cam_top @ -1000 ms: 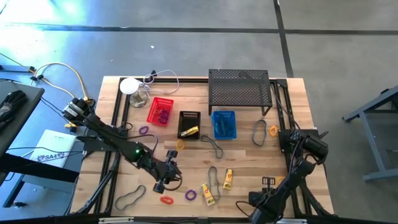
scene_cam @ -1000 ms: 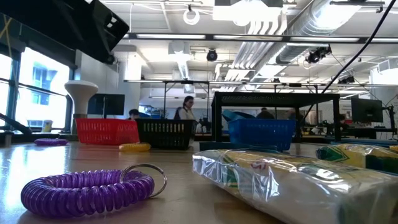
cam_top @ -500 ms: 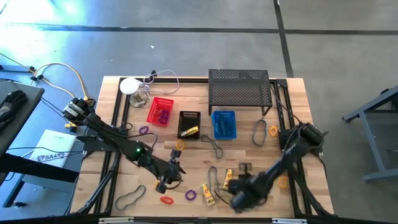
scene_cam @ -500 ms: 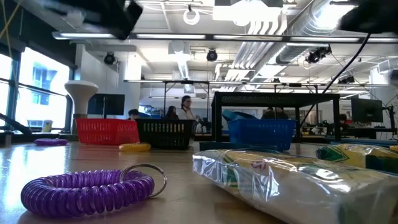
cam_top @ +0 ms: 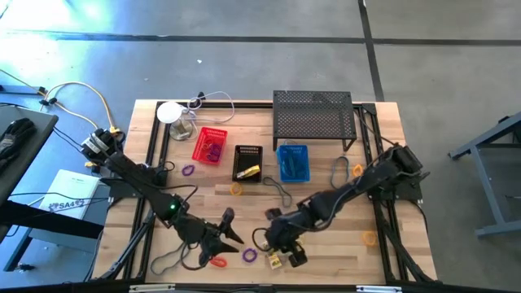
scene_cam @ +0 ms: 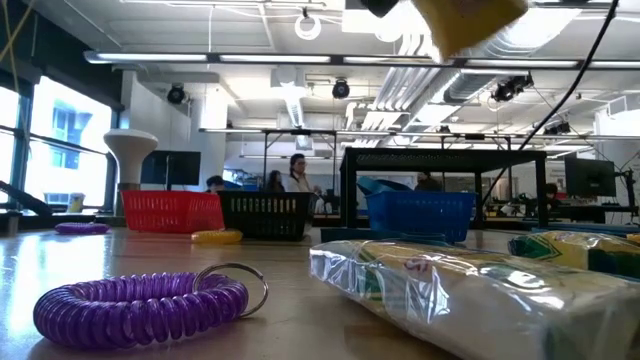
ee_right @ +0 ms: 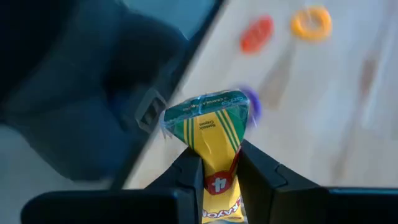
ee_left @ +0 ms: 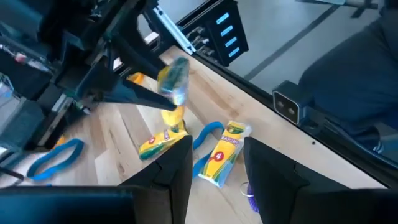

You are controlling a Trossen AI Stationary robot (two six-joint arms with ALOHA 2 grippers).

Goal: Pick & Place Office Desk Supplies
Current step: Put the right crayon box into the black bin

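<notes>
Now I have the right gripper (ee_right: 214, 177) clamped on a light, crinkly, slippery crayon pack (ee_right: 211, 134), pinched mid-body and raised at the table's six o'clock, while the left gripper (ee_left: 217, 171) hangs empty, fingers apart.

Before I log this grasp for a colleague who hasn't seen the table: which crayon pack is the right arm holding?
Start at the table's front edge, below the row of three small baskets. There the right gripper is shut on a yellow-and-green crayon pack. Unlike the two packs lying flat on the wood, this one is lifted clear of the table, pinched between the fingers.
</notes>
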